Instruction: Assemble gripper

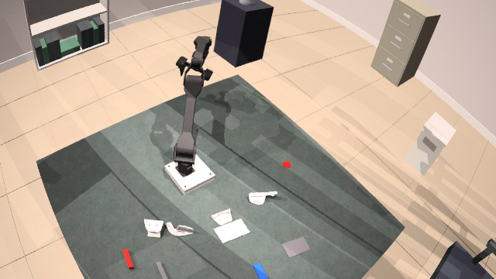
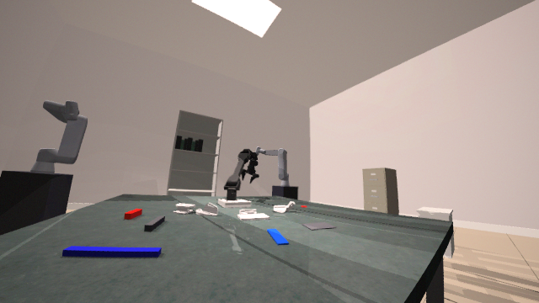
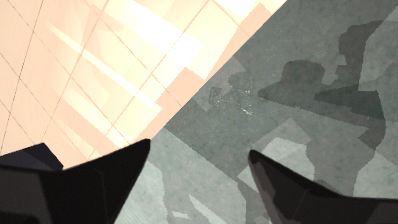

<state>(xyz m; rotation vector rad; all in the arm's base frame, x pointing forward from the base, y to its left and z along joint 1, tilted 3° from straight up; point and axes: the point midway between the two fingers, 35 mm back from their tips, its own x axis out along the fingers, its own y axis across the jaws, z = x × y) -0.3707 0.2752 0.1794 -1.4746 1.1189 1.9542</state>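
My gripper [image 1: 194, 77] [image 2: 248, 181] [image 3: 200, 149] is open and empty, raised at the far end of the table, away from the parts. One white jaw [image 1: 183, 231] [image 2: 210, 209] lies left of centre; the other jaw [image 1: 256, 199] [image 2: 280, 209] lies apart on the right. A white part with two round features [image 1: 153, 224] [image 2: 184, 207], apparently the gripper base, is beside the left jaw. A small white part [image 1: 222, 218] [image 2: 248, 211], probably the housing plate, is in the middle, against or very near a white rectangle. Neither jaw is on the base. Pins and teeth are too small to tell.
The flat white rectangle [image 1: 232, 231] [image 2: 253, 216] lies in the middle. A grey rectangle [image 1: 296, 247] [image 2: 319, 226], a blue piece [image 1: 260, 271] [image 2: 278, 236], a red bar [image 1: 128, 259] [image 2: 133, 214], a dark bar [image 2: 155, 224] and a long blue bar [image 2: 111, 252] lie around.
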